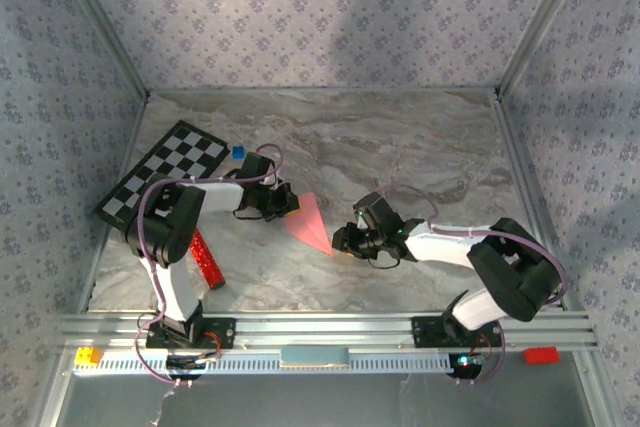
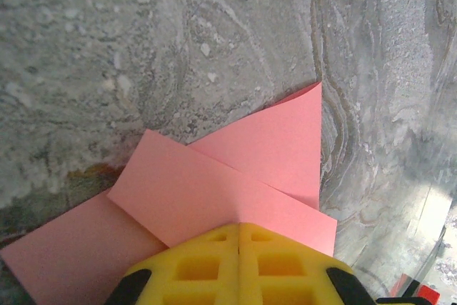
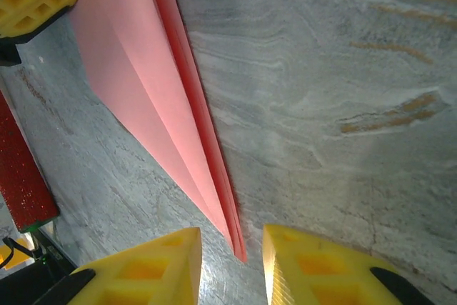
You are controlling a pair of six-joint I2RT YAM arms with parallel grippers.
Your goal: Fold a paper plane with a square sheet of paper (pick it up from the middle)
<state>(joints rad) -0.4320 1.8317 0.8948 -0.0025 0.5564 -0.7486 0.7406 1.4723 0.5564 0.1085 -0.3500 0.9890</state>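
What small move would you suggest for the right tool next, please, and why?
Probably close the right tool on the paper plane. Its jaws stand apart with the sharp tip loose between them, and the shut left tool sits at the wide end, so the tip seems to need a grip.

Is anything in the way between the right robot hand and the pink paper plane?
No, nothing visible. The right gripper stands open, a finger on each side of the narrow pink paper dart, at its sharp tip, over bare marble table.
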